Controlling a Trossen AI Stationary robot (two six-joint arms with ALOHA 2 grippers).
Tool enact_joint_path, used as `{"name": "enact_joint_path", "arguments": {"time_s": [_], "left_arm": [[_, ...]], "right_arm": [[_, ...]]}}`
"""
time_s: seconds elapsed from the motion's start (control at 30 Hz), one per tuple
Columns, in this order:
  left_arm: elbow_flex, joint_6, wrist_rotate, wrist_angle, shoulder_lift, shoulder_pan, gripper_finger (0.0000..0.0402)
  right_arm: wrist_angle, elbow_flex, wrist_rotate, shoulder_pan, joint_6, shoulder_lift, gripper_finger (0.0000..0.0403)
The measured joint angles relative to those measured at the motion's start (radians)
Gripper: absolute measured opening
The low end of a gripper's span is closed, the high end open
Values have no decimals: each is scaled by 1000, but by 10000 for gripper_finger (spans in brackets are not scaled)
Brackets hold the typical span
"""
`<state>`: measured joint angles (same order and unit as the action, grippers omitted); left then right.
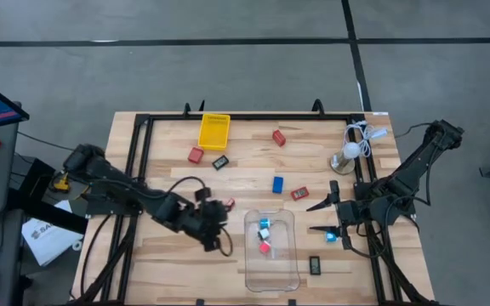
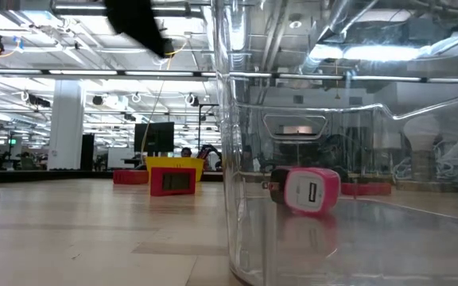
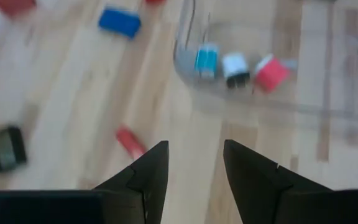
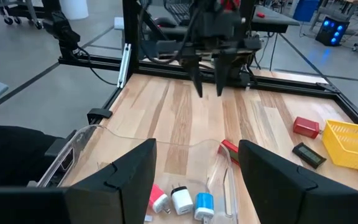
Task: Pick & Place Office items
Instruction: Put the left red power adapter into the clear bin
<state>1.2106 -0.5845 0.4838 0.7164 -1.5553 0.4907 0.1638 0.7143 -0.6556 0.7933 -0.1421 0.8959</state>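
Left gripper (image 3: 194, 171) — fingers parted narrowly, empty; small red piece (image 3: 129, 141) just ahead, left of fingertips.

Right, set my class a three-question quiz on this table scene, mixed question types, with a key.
1. How many office items lie in the clear bin? A two, B three, C five.
2. True or false: the left end effector is gripping an item.
3. Which arm's end effector is nearer the white lamp?
Key: 1 B. 2 false, its fingers are apart and empty. 3 the right end effector.
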Motion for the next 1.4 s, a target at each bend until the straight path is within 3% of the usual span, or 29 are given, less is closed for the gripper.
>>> {"name": "enact_joint_path", "arguments": {"time_s": [0.17, 0.37, 0.47, 0.63, 0.83, 1.0, 1.4], "left_arm": [[-153, -169, -21, -33, 80, 68, 149], [-311, -217, -10, -261, 117, 166, 149], [-387, -217, 80, -400, 116, 205, 149], [-503, -118, 315, -638, 116, 240, 149], [-594, 56, 471, -792, 123, 230, 149], [-700, 138, 439, -866, 212, 223, 149], [-1066, 494, 98, -1442, 598, 145, 149]], "right_arm": [[0, 0, 0, 0, -8, -1, 221], [24, 0, 0, -3, -35, -2, 221], [85, 0, -11, -21, -112, -2, 221], [230, -2, -48, -56, -255, 1, 221], [113, -35, -18, -99, -197, -7, 221], [-50, -35, 64, -132, -32, -39, 221], [-135, -35, 79, -119, 34, -39, 221]]}}
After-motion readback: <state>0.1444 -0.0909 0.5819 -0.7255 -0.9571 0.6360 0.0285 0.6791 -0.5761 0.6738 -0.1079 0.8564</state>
